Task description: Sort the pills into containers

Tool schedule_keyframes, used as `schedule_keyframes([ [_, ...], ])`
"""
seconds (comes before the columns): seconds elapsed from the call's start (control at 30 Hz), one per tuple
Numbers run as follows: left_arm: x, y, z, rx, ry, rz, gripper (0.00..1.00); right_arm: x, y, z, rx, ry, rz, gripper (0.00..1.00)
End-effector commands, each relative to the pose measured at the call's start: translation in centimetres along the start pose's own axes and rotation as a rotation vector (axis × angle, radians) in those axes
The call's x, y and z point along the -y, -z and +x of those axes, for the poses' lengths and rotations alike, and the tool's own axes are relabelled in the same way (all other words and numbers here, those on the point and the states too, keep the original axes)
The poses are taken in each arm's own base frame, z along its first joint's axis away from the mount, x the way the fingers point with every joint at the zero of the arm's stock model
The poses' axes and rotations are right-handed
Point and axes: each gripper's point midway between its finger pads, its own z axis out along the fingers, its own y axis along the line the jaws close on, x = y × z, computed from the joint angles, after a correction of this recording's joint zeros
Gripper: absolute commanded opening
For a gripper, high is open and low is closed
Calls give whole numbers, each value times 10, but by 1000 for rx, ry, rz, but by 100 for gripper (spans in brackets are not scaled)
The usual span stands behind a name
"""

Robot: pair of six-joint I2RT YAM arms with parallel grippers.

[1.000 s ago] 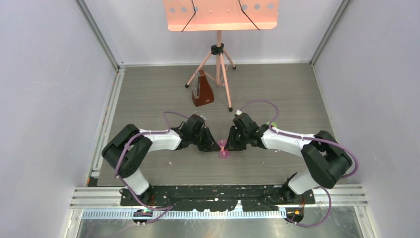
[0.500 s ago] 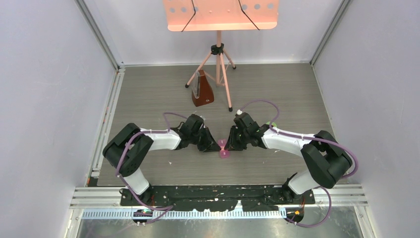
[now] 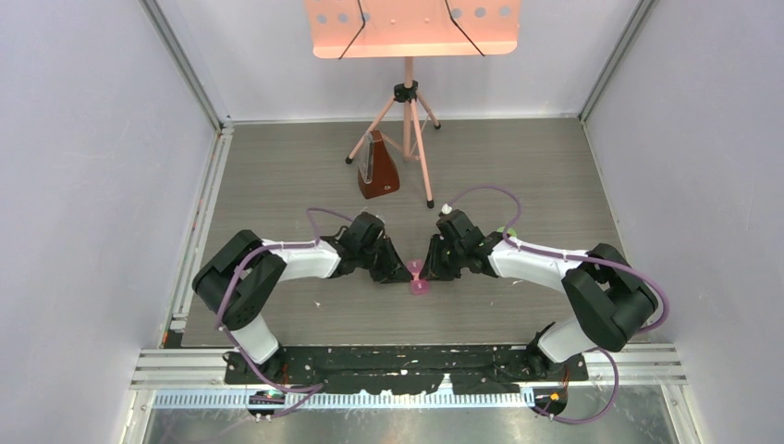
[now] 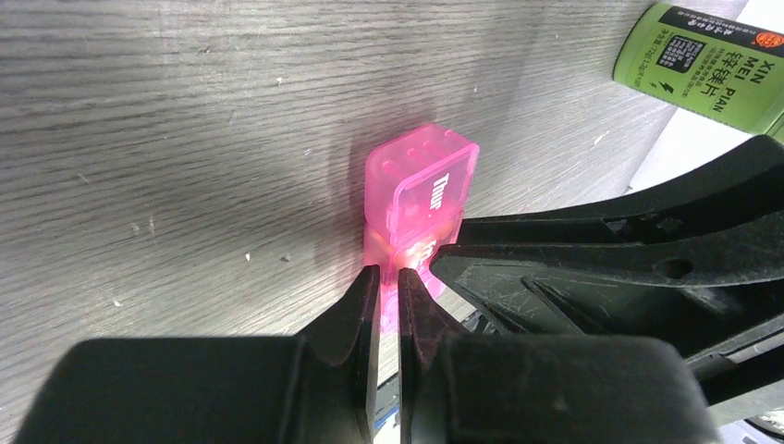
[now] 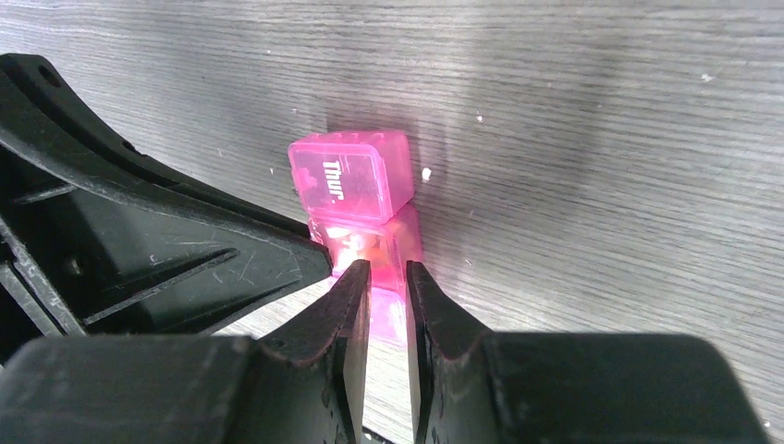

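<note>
- While left jaws and right jaws both sit nearly shut, pinching the pink pill box [image 3: 419,277] on the counter [image 3: 277,185] between them, keep one side anchored.
- Move slowly so box neither skids nor tips.

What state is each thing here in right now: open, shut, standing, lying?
Pill box, lying flat, Thur. lid shut.
Left jaws, pinched on the box's near end.
Right jaws, nearly shut, pink plastic between them.
Green bottle, only partly in view; cap hidden, so open or shut unknown.
Metronome, upright.
Music stand, upright on its tripod.
</note>
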Motion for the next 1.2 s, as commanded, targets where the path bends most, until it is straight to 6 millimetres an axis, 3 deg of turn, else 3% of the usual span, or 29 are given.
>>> schedule_keyframes([
  [0.0, -150, -12, 28, 6, 66, -543, 0, 66, -15, 17, -7, 45, 255, 12],
  [0.2, -132, -14, 18, 42, 13, -439, 0, 68, -14, 14, 14, 52, 264, 12],
  [0.37, -110, -12, 5, 98, -73, -343, 20, 66, -15, 12, 21, 55, 256, 14],
  [0.63, -105, -17, 0, 155, -110, -236, 28, 69, -18, 14, 19, 68, 250, 16],
  [0.77, -96, -18, -6, 209, -127, -158, 25, 67, -18, 13, 32, 90, 226, 17],
  [0.97, -100, -21, -10, 252, -100, -115, 0, 62, -19, 17, 23, 111, 181, 20],
  [1.17, -111, -26, -5, 227, -69, -150, 0, 62, -21, 31, -26, 88, 147, 23],
])
